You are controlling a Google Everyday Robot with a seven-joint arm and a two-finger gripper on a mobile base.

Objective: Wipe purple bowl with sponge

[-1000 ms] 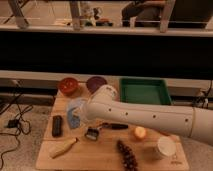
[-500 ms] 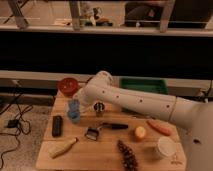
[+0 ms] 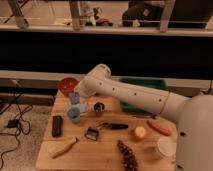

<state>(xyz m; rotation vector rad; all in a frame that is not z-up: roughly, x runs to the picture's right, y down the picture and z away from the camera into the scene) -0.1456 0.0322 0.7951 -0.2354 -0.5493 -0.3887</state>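
Note:
My white arm reaches from the lower right to the back left of the wooden table (image 3: 102,161). The gripper (image 3: 77,96) is at the arm's end, just in front of a reddish-brown bowl (image 3: 66,84). A small pale blue block, the sponge (image 3: 74,98), sits right at the gripper's tip; whether it is held I cannot tell. The purple bowl is hidden behind the arm.
A blue cup (image 3: 74,115) and a pale disc (image 3: 82,106) lie below the gripper, with a small dark object (image 3: 98,108) beside them. Also on the table: black bar (image 3: 57,126), dish brush (image 3: 102,128), orange (image 3: 139,132), carrot (image 3: 159,127), pine cone (image 3: 129,156), white cup (image 3: 164,148). A green tray (image 3: 145,86) stands at the back right.
The arm has swung from the table's middle back to the left. The gripper is now beside the reddish-brown bowl. The purple bowl, visible earlier, is now covered by the arm.

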